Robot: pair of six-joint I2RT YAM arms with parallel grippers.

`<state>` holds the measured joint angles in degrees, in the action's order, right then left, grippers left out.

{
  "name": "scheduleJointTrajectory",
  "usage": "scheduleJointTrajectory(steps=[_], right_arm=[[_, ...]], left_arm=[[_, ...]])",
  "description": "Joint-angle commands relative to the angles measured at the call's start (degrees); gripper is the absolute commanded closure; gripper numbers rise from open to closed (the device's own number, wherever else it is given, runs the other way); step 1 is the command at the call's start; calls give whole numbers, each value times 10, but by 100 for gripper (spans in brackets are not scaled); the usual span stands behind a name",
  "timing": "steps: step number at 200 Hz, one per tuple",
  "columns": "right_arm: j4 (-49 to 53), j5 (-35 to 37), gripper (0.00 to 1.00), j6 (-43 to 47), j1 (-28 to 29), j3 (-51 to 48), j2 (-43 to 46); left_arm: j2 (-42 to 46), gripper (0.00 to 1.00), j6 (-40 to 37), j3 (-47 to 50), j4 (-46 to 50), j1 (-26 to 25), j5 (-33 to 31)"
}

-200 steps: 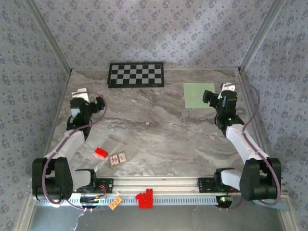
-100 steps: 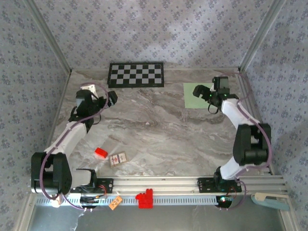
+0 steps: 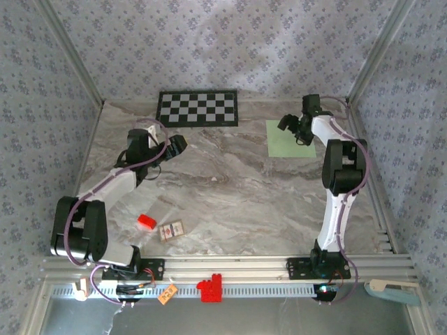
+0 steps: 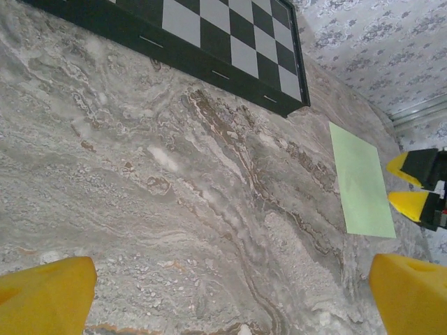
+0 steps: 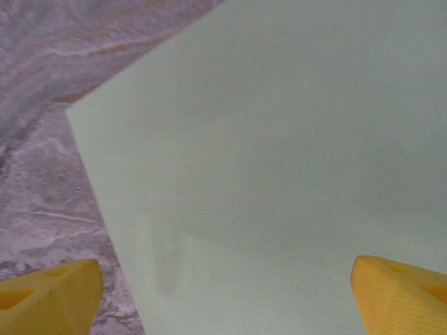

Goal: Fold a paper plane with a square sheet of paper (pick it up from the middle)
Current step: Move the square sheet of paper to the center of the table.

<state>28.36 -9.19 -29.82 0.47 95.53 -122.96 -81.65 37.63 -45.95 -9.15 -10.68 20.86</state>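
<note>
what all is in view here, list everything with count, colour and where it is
square sheet of paper: 1, pale green, flat on the table, far right
checkerboard panel: 1, black and white, far edge, centre
block: 1, red, near left of the table
small card: 1, brownish, just right of the block
red piece: 1, red, on the front rail
tag: 1, orange, front rail, left of the red piece
table: 1, grey-brown marble pattern
left claw: 1, yellow tips, open, above bare table left of centre
right claw: 1, yellow tips, open, above the sheet
</note>
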Motion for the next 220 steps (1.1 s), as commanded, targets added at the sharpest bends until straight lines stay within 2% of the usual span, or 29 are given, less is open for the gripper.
scheduleJointTrajectory(steps=[1,46,90,126,156,176,200,220], right_arm=[[56,16,7,-18,7,17,-18],[89,40,4,-21,38,-8,-18],[90,32,3,-57,94,-73,9],[64,15,3,-156,187,-160,58],[-15,19,3,-294,293,-249,118],[-48,18,3,-347,347,-260,144],[-33,34,3,-338,374,-217,181],[-13,85,2,-273,375,-196,223]], left_arm=[[-8,0,10,-19,-11,-3,15],[-21,0,8,-24,-4,-3,8],[-32,0,-1,-35,23,-3,-7],[-37,0,5,-39,36,-3,-15],[-37,0,10,-40,45,-3,-24],[-44,0,15,-50,71,-4,-30],[-57,0,20,-70,115,-8,-32],[-62,0,26,-84,161,-10,-30]])
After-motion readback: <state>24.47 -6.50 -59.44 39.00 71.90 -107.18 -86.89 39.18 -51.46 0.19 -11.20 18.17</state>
